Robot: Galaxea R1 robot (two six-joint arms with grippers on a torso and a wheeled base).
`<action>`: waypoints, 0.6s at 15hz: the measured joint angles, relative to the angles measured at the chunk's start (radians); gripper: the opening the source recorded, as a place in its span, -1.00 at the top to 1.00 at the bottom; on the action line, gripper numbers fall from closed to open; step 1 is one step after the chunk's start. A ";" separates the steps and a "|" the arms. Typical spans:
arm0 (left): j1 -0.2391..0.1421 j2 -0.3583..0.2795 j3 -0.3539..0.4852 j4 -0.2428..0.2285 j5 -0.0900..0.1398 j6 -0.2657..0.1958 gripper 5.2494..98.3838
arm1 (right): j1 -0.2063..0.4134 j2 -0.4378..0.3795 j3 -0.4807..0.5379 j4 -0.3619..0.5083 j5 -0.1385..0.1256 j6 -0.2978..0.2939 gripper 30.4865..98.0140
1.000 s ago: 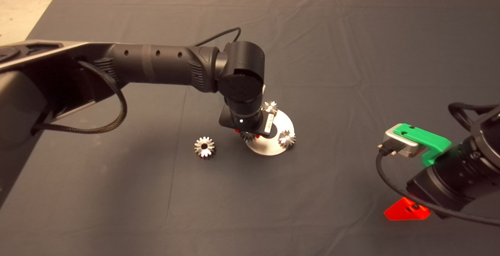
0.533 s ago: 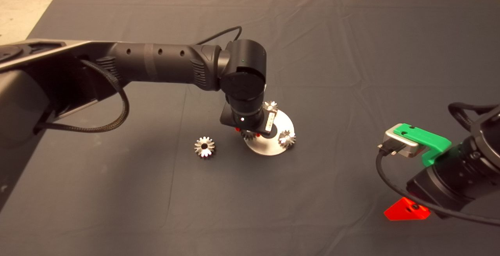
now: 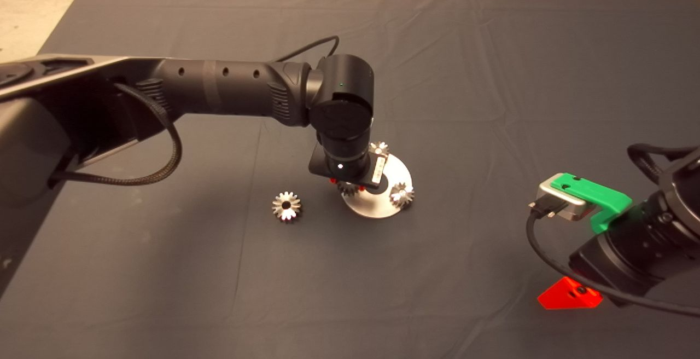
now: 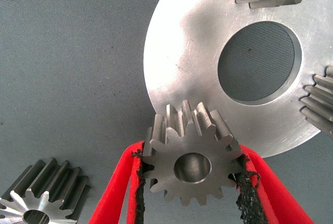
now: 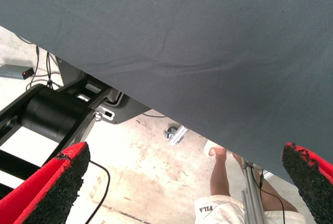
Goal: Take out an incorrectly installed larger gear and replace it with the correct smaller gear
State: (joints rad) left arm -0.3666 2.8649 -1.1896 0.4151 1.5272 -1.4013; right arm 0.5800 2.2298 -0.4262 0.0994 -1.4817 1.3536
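My left gripper (image 4: pixel 192 153) is shut on the smaller gear (image 4: pixel 191 164), dull grey with short teeth and a round centre hole. It holds the gear at the near-left rim of the round silver plate (image 4: pixel 182 52). In the head view the left wrist hides most of this gear (image 3: pixel 345 187). The larger gear (image 3: pixel 286 206), shiny with long star-like teeth, lies on the mat left of the plate (image 3: pixel 377 208) and also shows beside the fingers (image 4: pixel 44 193). My right gripper (image 3: pixel 570 295) is parked at the lower right, open.
Two more gears sit on the plate's rim, one at the back (image 3: pixel 378 149) and one at the right (image 3: pixel 402 194). The plate has a wide centre hole (image 4: pixel 259 61). The right wrist view shows the floor and a person's leg (image 5: pixel 221 174) beyond the mat's edge.
The left arm has edged slightly to the right and back with the smaller gear in its fingers. The larger gear, the plate and the right arm have not moved.
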 measured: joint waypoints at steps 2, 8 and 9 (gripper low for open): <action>0.000 0.000 0.000 0.000 0.000 0.000 0.35 | 0.000 0.000 0.000 0.000 0.000 0.000 -0.99; 0.000 -0.006 0.003 0.000 -0.004 0.000 0.35 | 0.000 0.000 0.000 0.000 0.000 0.000 -0.99; 0.000 -0.006 0.006 0.001 -0.004 0.000 0.35 | 0.000 0.000 0.000 0.000 0.000 0.000 -0.99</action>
State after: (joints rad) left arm -0.3664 2.8590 -1.1834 0.4160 1.5230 -1.4013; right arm 0.5800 2.2298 -0.4262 0.0994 -1.4817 1.3536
